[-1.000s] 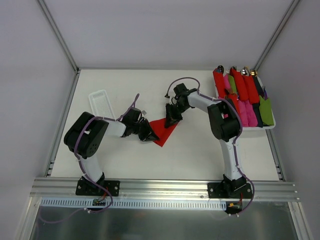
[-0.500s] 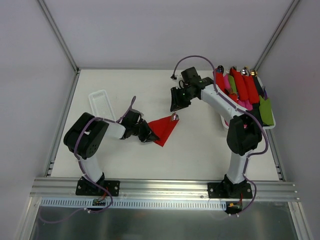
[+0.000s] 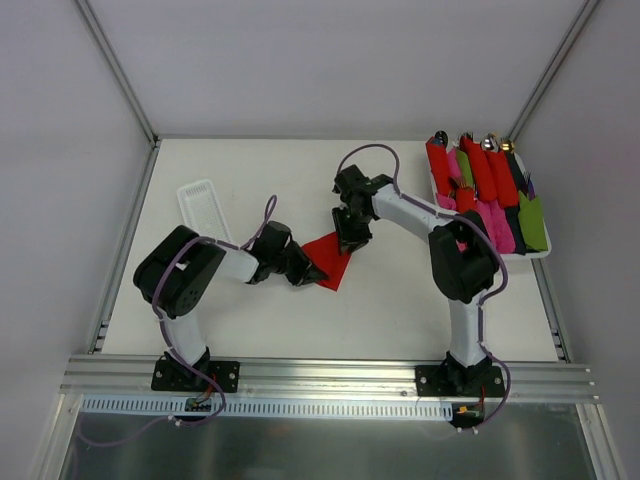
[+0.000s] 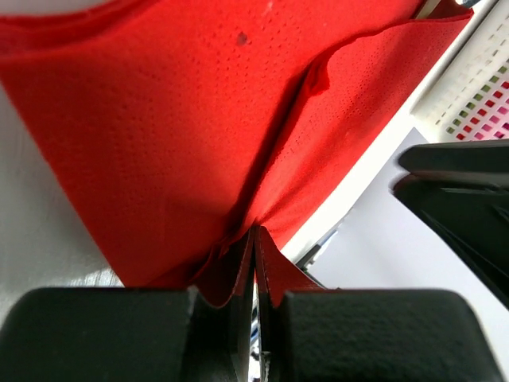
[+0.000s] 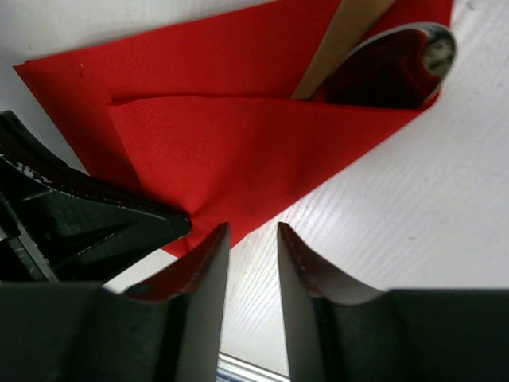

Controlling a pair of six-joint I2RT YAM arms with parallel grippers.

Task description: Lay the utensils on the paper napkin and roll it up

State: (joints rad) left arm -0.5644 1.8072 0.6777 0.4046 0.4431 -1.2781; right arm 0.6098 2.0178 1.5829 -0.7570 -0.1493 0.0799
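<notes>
The white desk [image 3: 400,310] carries everything, with the two arms bolted at its near edge and both reaching in toward its middle. Along the right edge stands a white tray [image 3: 541,256] packed with rolled napkin bundles [image 3: 480,170] in red, pink and green, with metal tips poking from their far ends. On the left, well apart from it, lies a small white perforated basket [image 3: 203,208].

Between the two arms, near the middle of the desk, lies the paper napkin [image 3: 328,258]. It is bright red and folded over into a rough triangle, one flap lapped across the other [image 5: 238,143]. The left wrist view shows its dotted surface creased into a ridge that runs down to the fingertips [image 4: 159,119].

The left tool [image 3: 300,270] sits at the napkin's near-left corner, clenched on the paper napkin: its two fingers are pressed together with red paper pinched between them [image 4: 254,239].

The right tool [image 3: 350,235] is at the napkin's far corner, released, with a clear gap between its fingers and nothing in it [image 5: 253,239]. Its tips hang over bare desk just beside the napkin's edge.

Of the utensils, the shiny rounded head of a spoon [image 5: 398,68] peeks from under the fold at one corner, and a slim pale shaft [image 5: 342,40] lies beside it on the red sheet.
</notes>
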